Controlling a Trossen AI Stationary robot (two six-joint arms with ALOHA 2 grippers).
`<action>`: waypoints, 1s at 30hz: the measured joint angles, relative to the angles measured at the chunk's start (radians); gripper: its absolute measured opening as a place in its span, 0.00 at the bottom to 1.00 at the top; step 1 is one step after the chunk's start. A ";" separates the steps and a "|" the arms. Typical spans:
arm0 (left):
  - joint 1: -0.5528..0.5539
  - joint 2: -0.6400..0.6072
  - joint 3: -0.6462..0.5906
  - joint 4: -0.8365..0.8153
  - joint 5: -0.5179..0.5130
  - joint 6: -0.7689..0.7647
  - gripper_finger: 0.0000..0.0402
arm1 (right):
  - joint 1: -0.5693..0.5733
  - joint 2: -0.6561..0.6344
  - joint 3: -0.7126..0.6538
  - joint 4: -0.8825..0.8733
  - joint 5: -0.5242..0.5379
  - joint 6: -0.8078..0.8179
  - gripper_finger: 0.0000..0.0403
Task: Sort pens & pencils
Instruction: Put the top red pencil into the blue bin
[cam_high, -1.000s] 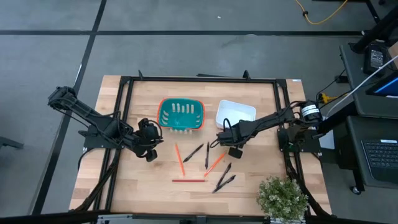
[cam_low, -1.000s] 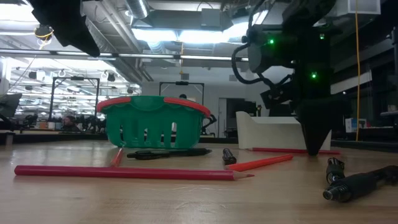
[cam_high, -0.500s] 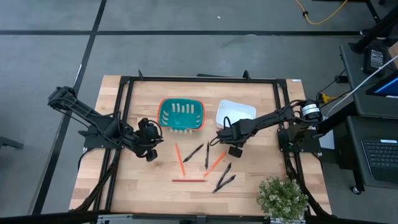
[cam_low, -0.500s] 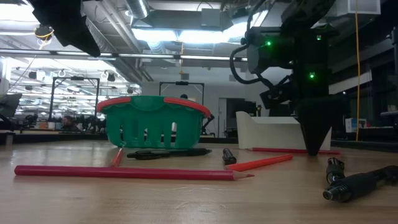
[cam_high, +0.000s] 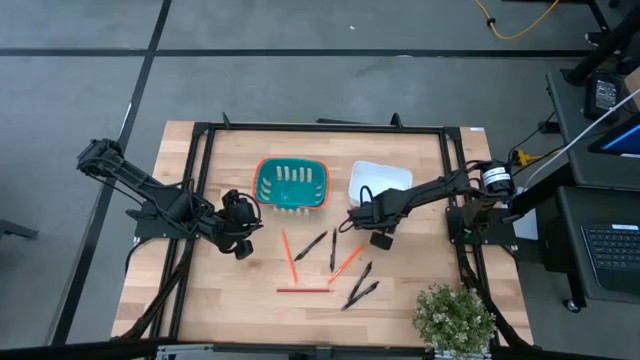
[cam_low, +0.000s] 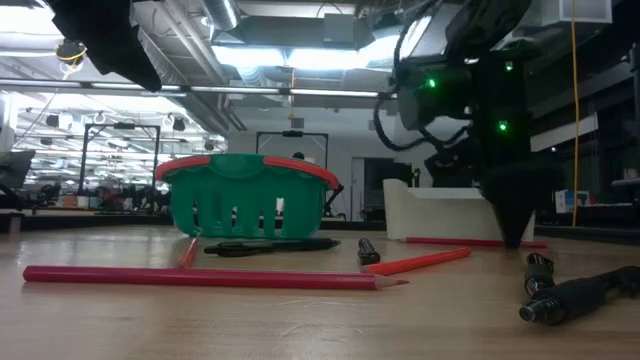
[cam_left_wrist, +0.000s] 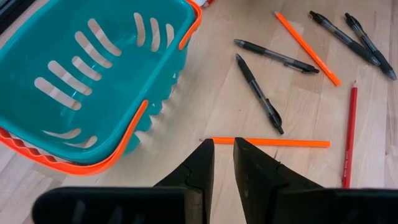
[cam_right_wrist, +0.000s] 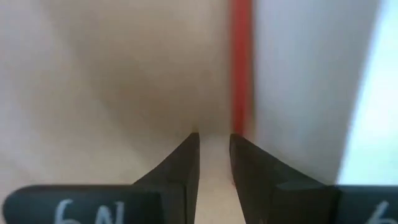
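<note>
Fingers of both grippers stand slightly parted, holding nothing, over the wooden table (cam_high: 240, 300) in a lit workshop.

My bench (cam_high: 240, 290) is pale matt wood planks; the teal basket (cam_left_wrist: 81, 74) looks glossy plastic, my fingers (cam_left_wrist: 252, 168) matt black

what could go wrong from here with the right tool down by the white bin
1. The red pencil lies close beside the white bin wall and off to one side of the right tool, not in its gap. Closing now could miss it or nudge the bin.
2. The tool's tips sit low over the table; pressing lower might scrape the wood or flick the pencil away.
</note>
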 joint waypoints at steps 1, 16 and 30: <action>0.000 0.000 0.000 0.000 0.000 0.000 0.14 | -0.005 0.000 0.000 -0.013 0.006 0.004 0.22; 0.000 0.000 0.000 0.000 0.000 0.000 0.14 | -0.016 -0.001 0.003 -0.007 0.013 -0.018 0.22; 0.000 0.000 0.000 0.000 0.000 0.000 0.14 | -0.077 -0.003 0.005 0.041 0.034 -0.077 0.22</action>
